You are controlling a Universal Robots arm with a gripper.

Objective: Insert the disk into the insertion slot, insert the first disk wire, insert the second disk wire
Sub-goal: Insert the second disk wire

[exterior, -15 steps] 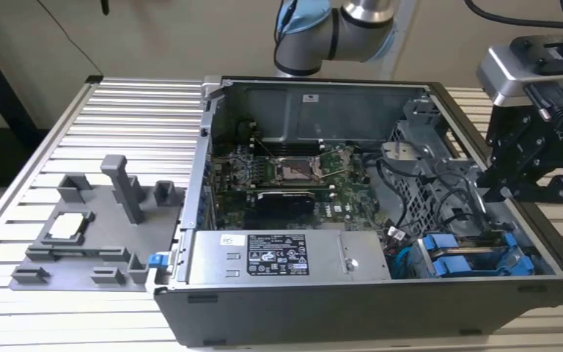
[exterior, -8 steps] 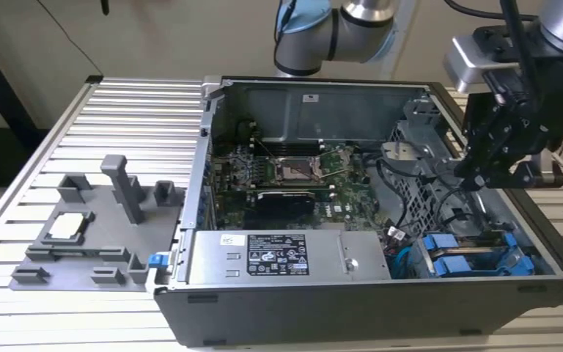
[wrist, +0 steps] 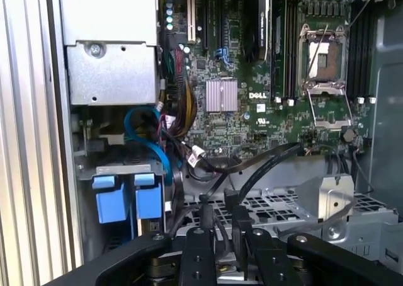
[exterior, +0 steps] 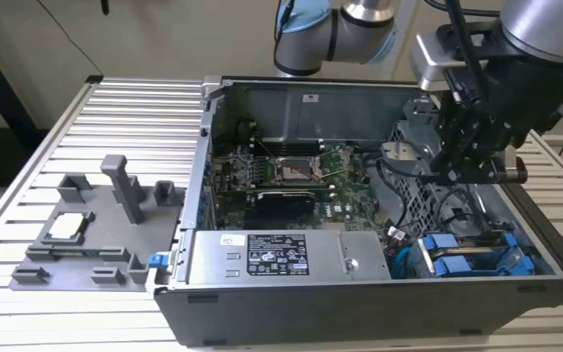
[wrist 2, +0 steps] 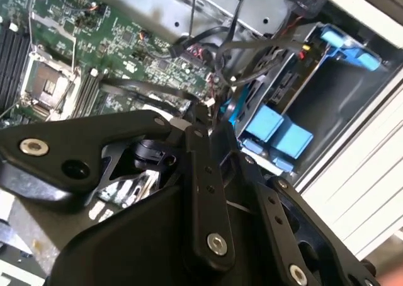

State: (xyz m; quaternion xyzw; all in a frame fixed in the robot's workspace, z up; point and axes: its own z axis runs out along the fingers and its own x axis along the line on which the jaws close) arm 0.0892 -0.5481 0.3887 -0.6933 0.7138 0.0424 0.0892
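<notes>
Gripper (wrist: 224, 211) is seen closest in the first wrist view, with its fingers (wrist: 206, 226) set narrow but not yet closed on the end of a black cable (wrist: 269, 162) inside an open computer case (exterior: 360, 312).
In the exterior view, a grey fixture (exterior: 67, 253) is laid on the slatted table (exterior: 27, 308) at the left, just beside the case. A grey power-supply box (exterior: 360, 257) is mounted along the case's near wall. Just to its right, the disk (exterior: 457, 264) is seated in the insertion slot (exterior: 485, 249) at the near right corner, and its blue carrier tabs are exposed. Further right and behind it, the gripper is held over a perforated cage (exterior: 413, 191), apart from the disk, with loose cables draped below.
</notes>
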